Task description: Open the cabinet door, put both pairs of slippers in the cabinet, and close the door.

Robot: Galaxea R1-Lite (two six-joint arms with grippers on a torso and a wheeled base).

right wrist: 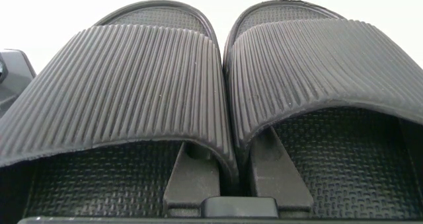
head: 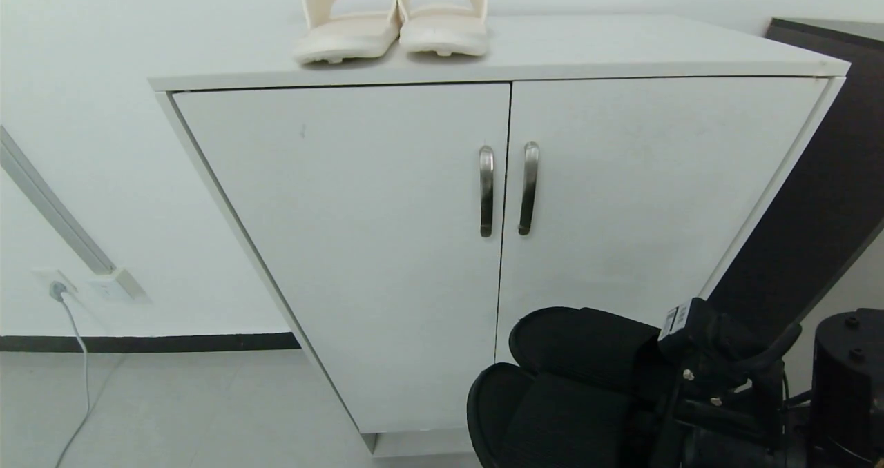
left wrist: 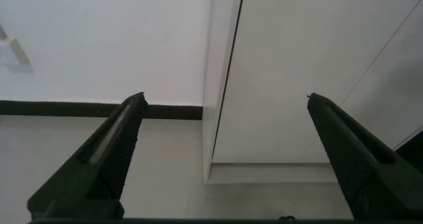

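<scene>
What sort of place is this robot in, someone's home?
Likely a home-style entryway, or a room staged as one: a white two-door cabinet has cream slippers on top, black slippers are in front of its doors, and a wall socket sits low near the floor.

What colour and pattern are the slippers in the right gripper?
Black slippers with ribbed straps, held by the right gripper; clearest in the right wrist view.

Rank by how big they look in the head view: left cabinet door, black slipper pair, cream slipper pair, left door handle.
1. left cabinet door
2. black slipper pair (nearer the camera, so unsure against the next)
3. cream slipper pair
4. left door handle
</scene>
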